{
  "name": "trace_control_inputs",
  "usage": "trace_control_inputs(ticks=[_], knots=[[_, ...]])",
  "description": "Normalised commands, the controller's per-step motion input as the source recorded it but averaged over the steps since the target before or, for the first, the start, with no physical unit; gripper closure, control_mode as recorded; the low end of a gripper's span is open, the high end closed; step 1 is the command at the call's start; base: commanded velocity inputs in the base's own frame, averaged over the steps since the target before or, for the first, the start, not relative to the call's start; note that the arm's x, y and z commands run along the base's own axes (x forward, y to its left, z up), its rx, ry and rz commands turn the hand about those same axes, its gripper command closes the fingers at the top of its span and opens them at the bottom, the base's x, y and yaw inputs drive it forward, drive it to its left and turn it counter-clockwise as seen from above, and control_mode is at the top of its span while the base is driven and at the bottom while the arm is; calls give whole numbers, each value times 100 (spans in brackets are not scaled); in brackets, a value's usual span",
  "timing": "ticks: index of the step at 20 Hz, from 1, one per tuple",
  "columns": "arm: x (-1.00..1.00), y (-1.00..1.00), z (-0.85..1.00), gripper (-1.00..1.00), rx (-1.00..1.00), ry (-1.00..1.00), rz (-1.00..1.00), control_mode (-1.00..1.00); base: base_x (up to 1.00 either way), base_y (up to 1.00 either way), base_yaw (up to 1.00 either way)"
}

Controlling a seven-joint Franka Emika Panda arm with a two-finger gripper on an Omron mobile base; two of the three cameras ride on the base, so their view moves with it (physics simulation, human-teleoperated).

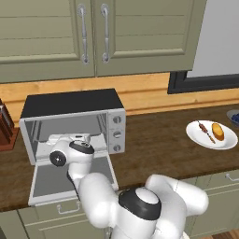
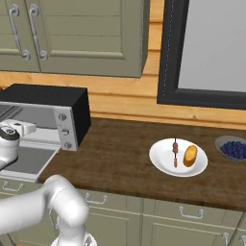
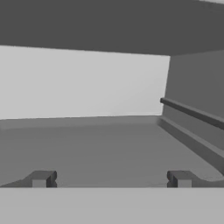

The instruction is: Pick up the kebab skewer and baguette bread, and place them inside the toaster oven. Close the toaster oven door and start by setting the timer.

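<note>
The toaster oven stands open at the left of the counter, its door dropped flat toward me. My gripper is open and empty and points into the bare grey oven cavity, with a rack ledge on the right wall. In the left base view my hand sits at the oven mouth, above the lowered door. Far to the right, the kebab skewer and the baguette bread lie side by side on a white plate. The right base view shows the skewer left of the baguette.
A knife block stands left of the oven. A bowl of blueberries sits right of the plate. Wall cabinets hang above the oven, and a dark-framed window is behind the plate. Bare wooden counter lies between oven and plate.
</note>
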Motion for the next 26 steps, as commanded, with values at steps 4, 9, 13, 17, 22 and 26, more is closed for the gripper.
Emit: trace_control_inputs(ticks=[4,9,13,17,22,26], knots=[[9,0,-11,-100,-2,0,0,-100,0,0,0],[13,0,-3,-100,-1,0,0,-100,0,0,0],[11,0,0,-100,0,0,0,-100,0,0,0],[11,0,-8,-100,-1,0,0,-100,0,0,0],[18,0,-23,-100,-2,0,0,-100,0,0,0],[18,0,-15,-100,-1,0,0,-100,0,0,0]])
